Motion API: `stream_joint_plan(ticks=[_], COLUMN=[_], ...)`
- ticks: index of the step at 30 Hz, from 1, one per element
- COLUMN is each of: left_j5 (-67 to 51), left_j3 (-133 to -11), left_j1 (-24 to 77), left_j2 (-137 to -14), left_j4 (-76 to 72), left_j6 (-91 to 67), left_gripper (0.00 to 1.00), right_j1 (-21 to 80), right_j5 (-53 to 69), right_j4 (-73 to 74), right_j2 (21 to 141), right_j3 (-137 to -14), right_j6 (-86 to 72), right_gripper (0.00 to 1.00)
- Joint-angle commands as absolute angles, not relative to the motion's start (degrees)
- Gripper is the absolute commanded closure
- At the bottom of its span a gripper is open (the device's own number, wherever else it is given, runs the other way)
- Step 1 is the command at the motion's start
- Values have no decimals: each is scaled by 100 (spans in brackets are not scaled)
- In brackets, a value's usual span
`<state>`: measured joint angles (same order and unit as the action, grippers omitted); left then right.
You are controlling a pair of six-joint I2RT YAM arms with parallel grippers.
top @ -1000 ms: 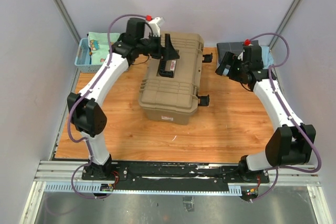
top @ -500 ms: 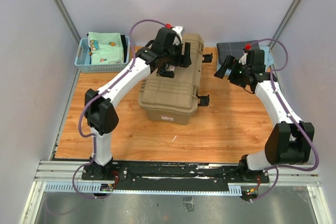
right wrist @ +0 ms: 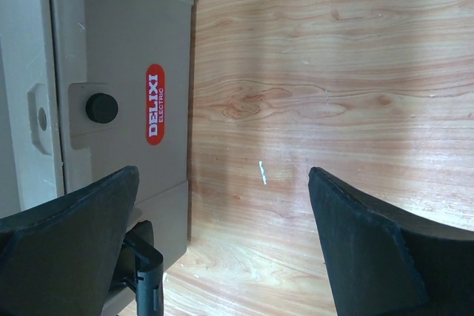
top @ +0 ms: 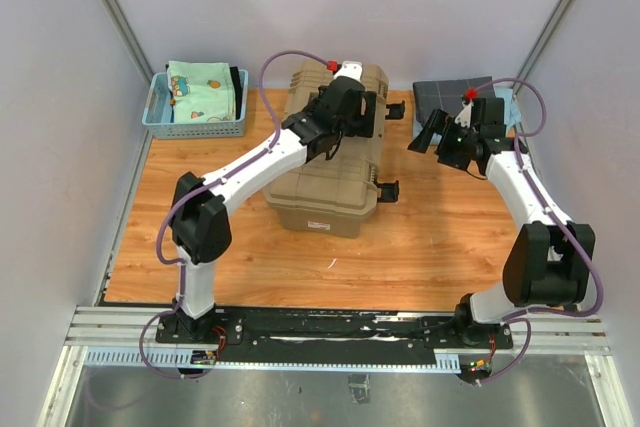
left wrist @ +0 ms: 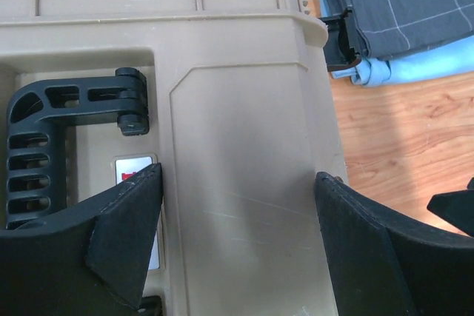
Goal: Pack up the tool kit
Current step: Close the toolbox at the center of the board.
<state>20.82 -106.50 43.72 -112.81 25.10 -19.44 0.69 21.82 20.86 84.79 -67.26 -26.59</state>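
Toolbox (top: 330, 187) sat shut beneath the left fingers (left wrist: 122, 231), which had swung across it spread apart, right fingers (right wrist: 70, 220) likewise apart beside it, suggesting latching remained.

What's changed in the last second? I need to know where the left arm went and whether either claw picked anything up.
The left claw swung rightward across the toolbox lid, from over the handle towards the right edge; it is open and holds nothing. The right claw barely shifted, open and empty. The toolbox, blue basket and dark cloth stayed put, lid shut.
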Motion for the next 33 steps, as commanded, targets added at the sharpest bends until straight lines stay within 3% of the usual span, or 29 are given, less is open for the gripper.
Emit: stream_joint_plan(ticks=[1,11,20,33], left_j5=[1345,173,-111,93], left_j3=[-9505,-8818,-8343,-8495], left_j1=[4746,4856,5106,5106], left_j2=[-11342,-10943,-10713,-10682], left_j4=[3375,3411,3574,3566], left_j6=[-1790,-1454,-980,-735], left_gripper=[19,20,19,19], right_j1=[-180,-588,-617,-642], right_j5=[2410,3798,4706,5226], right_j4=[2037,671,-738,-2841], right_j2=[8589,9723,10714,10904], right_j3=[-6717,-7161,-7791,-6467], right_j6=[-2492,-3193,-4415,-5803], right_gripper=[2,2,2,2])
